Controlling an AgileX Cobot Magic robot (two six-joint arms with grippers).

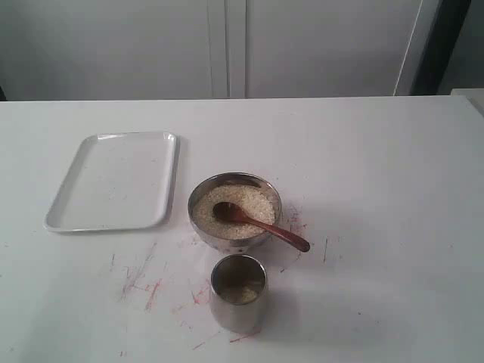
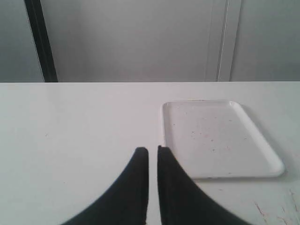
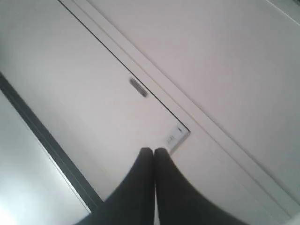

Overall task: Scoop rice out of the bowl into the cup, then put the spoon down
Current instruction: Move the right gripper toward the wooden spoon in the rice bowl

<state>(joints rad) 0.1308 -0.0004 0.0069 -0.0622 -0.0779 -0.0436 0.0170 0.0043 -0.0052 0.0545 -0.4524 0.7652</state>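
The steel bowl [image 1: 261, 187] sits mid-table, filled with pale rice [image 1: 249, 203]. The dark wooden spoon [image 1: 261, 224] lies in it, head in the grains, handle over the right rim. In front of the bowl stands the steel cup [image 1: 238, 293] with a little rice at its bottom. Neither arm shows in the exterior view. My left gripper [image 2: 153, 150] hovers above bare table beside the tray, its black fingers nearly together with a thin slit and nothing between them. My right gripper [image 3: 153, 151] is shut, empty and pointing at a wall cabinet, away from the table.
A flat white rectangular tray [image 1: 113, 180] [image 2: 220, 137] lies left of the bowl. Red scratch marks [image 1: 151, 287] cover the white tabletop near the cup. White cabinet doors [image 1: 227, 45] stand behind the table.
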